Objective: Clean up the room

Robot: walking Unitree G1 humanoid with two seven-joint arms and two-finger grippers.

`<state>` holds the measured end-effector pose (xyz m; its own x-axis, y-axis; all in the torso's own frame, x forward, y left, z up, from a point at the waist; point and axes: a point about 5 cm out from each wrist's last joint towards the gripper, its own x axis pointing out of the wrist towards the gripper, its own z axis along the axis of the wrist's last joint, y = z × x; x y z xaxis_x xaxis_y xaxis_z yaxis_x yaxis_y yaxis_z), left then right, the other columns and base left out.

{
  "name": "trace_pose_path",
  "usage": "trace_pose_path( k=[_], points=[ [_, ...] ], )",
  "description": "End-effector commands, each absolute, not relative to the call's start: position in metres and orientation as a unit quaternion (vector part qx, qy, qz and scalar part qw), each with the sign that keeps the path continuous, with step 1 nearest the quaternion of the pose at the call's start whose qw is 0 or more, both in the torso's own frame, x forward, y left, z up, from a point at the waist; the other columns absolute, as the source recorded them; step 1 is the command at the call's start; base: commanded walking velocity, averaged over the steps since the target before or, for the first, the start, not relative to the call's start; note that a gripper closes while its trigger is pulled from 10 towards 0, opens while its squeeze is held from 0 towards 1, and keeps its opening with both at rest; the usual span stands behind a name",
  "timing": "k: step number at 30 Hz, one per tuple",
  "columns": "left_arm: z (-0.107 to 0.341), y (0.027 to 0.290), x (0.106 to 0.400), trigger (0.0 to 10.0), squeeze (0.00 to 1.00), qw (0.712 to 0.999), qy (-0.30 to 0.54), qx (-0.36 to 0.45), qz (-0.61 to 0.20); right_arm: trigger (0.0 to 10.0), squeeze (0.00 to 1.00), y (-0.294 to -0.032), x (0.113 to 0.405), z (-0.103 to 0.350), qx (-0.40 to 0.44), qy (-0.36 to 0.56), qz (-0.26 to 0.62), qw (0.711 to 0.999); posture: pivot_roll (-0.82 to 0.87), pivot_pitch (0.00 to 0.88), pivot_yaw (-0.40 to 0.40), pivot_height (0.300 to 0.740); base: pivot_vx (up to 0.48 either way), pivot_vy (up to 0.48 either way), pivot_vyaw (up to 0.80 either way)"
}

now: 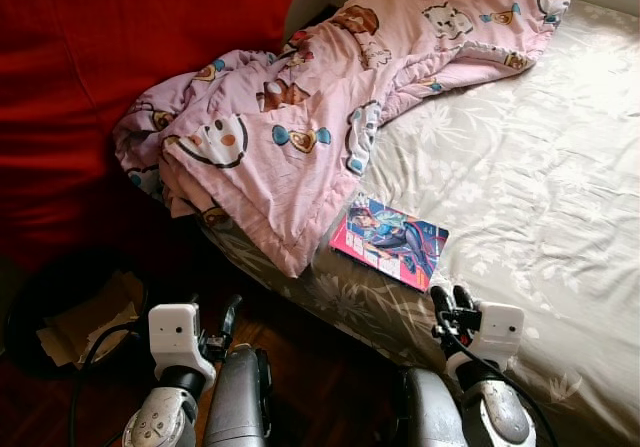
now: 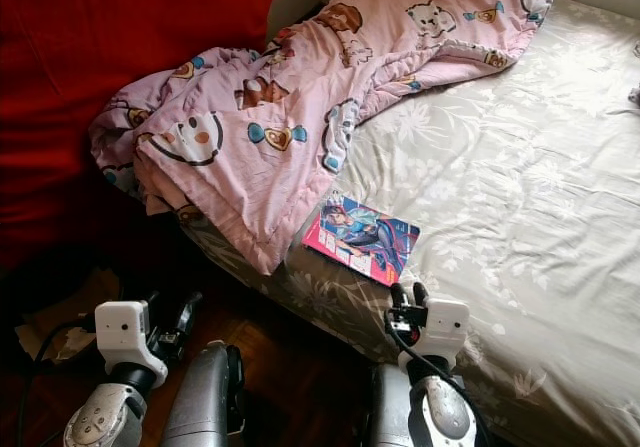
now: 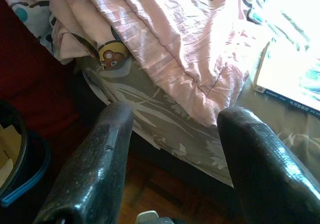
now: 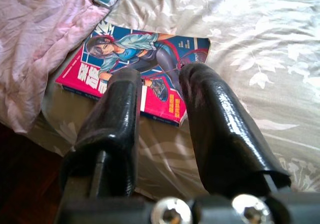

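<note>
While I'm looking down at the bed from its corner, both my arms sit low in the frame. My right gripper is at lower right, fingers spread with nothing between them, hovering just over the edge of the mattress. In the right wrist view those fingers point straight at the book, which lies flat on the floral sheet close ahead, not touching them as far as I can tell. In the eye views the book is a little right of and below centre, near the bed's edge, a pink cover with an anime figure on it.

A pink quilt with cartoon prints is crumpled across the upper middle of the frame, running from the top right corner down to the left, with one corner hanging over the side of the bed. Its lower edge ends just beside the book; it could be touching one corner, hard to say.

My left gripper is at lower left over the dark wood floor, fingers also spread and empty. From the left wrist camera the fingers frame the draped quilt corner and the bed's side.

Red fabric covers the upper left. A dark bin with cardboard scraps in it sits at far lower left.
</note>
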<state>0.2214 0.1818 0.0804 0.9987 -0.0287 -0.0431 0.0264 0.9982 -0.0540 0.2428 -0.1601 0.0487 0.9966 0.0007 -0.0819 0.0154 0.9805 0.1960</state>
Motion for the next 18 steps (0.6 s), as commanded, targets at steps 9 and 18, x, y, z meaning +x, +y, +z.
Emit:
trace_pose_path(
  k=[9, 18],
  points=[
    [0.0791, 0.1839, 0.2183, 10.0, 0.0, 0.999, 0.031, -0.02, -0.017, 10.0, 0.0, -0.1651, 0.2402, 0.044, 0.1, 0.054, -0.024, 0.993, 0.04, 0.237, -0.023, 0.602, 0.251, 0.0, 0.0],
    [0.0791, 0.1843, 0.2182, 10.0, 0.0, 0.999, 0.031, -0.018, -0.016, 10.0, 0.0, -0.166, 0.2422, 0.0448, 0.099, 0.055, -0.03, 0.993, 0.04, 0.239, -0.024, 0.602, 0.265, 0.0, 0.0]
  ],
)
